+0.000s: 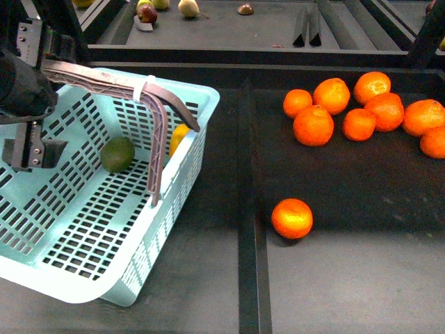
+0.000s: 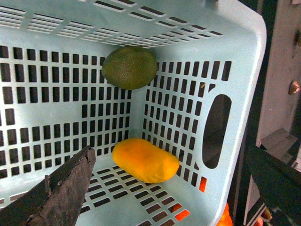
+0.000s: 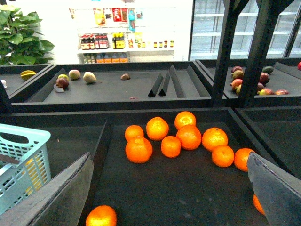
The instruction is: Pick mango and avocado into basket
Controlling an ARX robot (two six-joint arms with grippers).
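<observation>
The left gripper [image 2: 164, 188] hangs spread and empty over the basket [image 1: 198, 104]. Inside it, the avocado [image 1: 117, 154] lies at nine o'clock of the mango [image 1: 179, 137]. The right gripper [image 3: 169, 197] is spread too. Risk: withdrawing, the left arm snags the handle [image 1: 158, 125] and tips the basket.

One basket [image 1: 201, 104] holds one avocado [image 1: 117, 154] and one mango [image 1: 179, 138]; eleven oranges [image 1: 313, 125] lie outside.
</observation>
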